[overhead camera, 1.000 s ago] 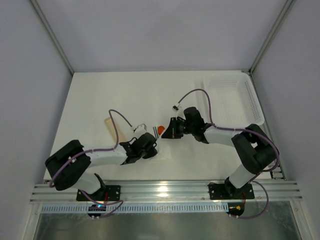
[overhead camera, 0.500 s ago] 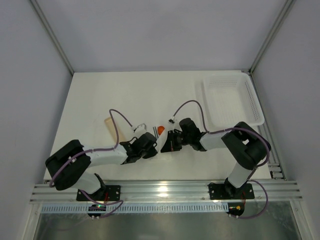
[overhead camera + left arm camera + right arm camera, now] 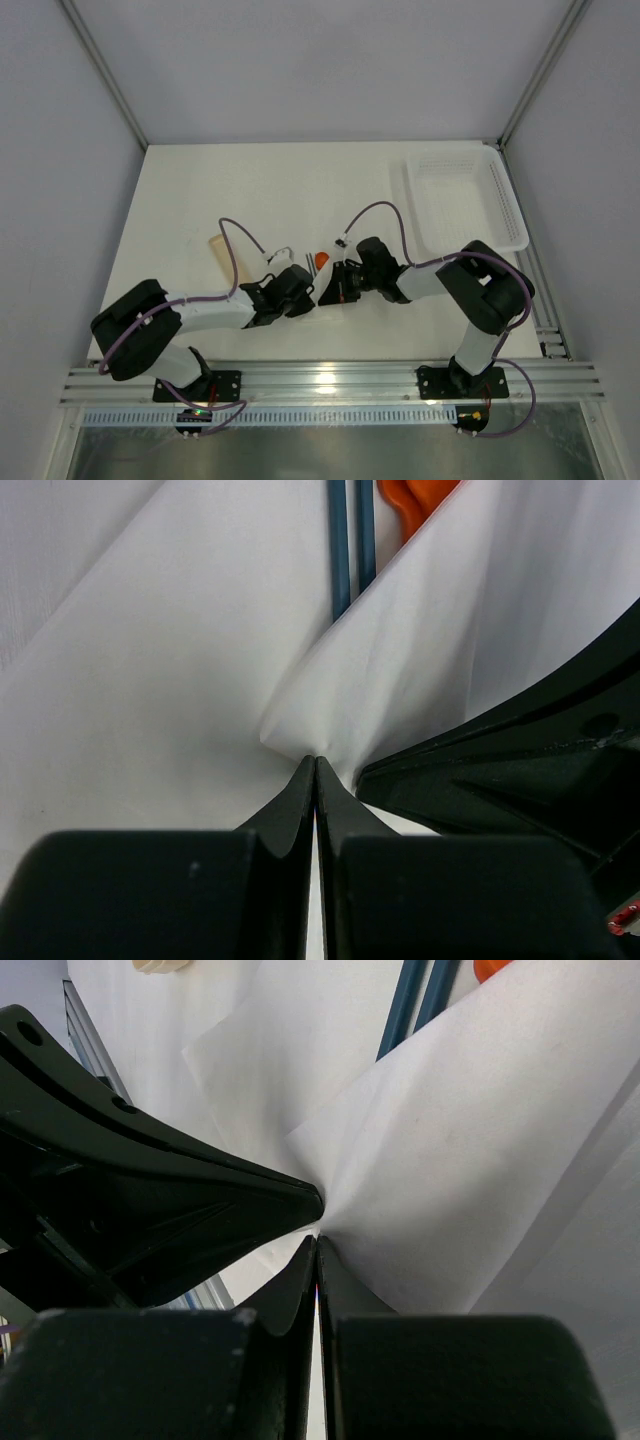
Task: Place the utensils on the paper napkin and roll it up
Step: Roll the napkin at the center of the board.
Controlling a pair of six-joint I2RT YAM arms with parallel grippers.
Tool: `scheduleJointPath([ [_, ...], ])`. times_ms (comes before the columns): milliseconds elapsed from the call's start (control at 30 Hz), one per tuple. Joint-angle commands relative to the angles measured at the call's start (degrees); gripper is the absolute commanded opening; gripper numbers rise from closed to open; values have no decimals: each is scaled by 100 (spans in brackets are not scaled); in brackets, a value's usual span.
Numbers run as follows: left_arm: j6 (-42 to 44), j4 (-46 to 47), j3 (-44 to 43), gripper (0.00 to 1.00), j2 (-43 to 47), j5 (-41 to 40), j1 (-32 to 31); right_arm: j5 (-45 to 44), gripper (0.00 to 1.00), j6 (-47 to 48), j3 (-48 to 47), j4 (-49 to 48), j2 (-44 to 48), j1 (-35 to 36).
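Rolling is only just beginning: the left claw (image 3: 315, 765) and right claw (image 3: 317, 1245), both shut tight, are meeting at a folded flap of the napkin (image 3: 150, 680) that is covering the orange and blue utensils (image 3: 352, 530), while a tan stick (image 3: 217, 252) is lying left of the napkin.

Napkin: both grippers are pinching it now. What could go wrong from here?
1. The left gripper and right gripper pinch the napkin almost tip to tip; pulling apart may tear it.
2. The tan stick lies off the napkin, so rolling now could leave it out.
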State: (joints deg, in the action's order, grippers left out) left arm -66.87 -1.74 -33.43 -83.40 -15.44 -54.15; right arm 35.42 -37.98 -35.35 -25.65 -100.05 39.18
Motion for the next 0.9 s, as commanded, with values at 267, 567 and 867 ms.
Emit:
scheduleJointPath([
  [267, 183, -608, 38, 0, -186, -170, -25, -386, 4, 255, -507, 296, 249, 37],
  [567, 139, -617, 91, 0, -89, -231, -25, -1466, 4, 563, -1667, 1860, 294, 64],
  [867, 183, -591, 73, 0, -133, -196, -25, -2346, 4, 686, -2906, 3250, -102, 213],
])
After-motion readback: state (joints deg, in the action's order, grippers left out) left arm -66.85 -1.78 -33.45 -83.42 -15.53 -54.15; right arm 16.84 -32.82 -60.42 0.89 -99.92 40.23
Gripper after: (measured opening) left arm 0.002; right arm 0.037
